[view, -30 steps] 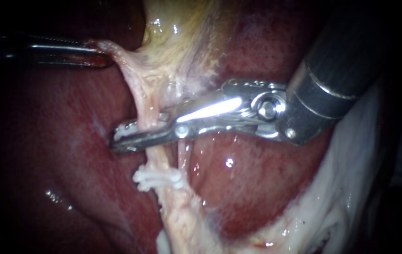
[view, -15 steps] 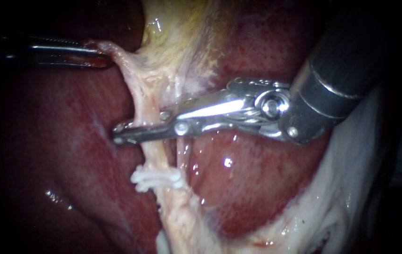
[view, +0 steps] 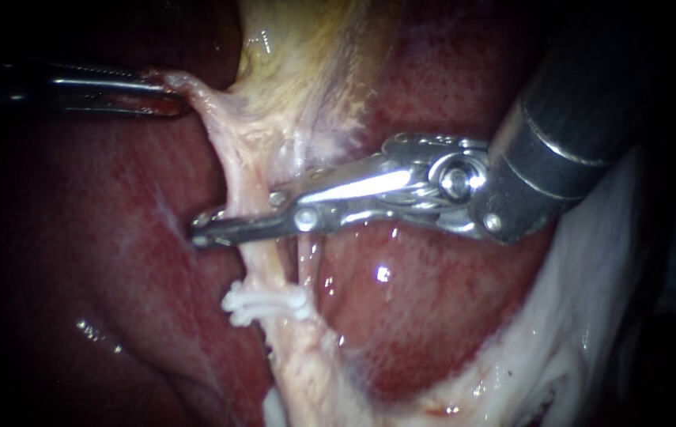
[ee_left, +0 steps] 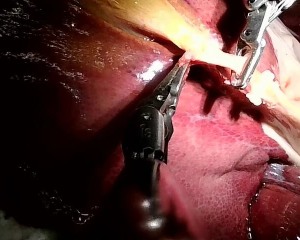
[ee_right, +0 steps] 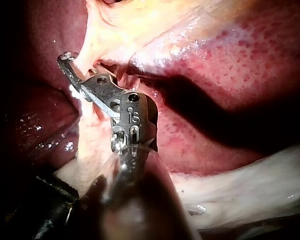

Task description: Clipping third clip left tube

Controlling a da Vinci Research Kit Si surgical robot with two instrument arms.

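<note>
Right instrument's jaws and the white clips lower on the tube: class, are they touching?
Apart. Endoscope view shows bare tube between the right instrument and the white clips.

Right instrument (view: 219, 229) across tube (view: 244, 170), above clips (view: 266, 304)

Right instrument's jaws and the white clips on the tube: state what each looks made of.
Right instrument: the jaws look like bare polished metal, silvery with bright mirror glints and small rivets. White clips on the tube: likely plastic, opaque matte white, ribbed, with no metallic shine; the look alone leaves it open.
</note>
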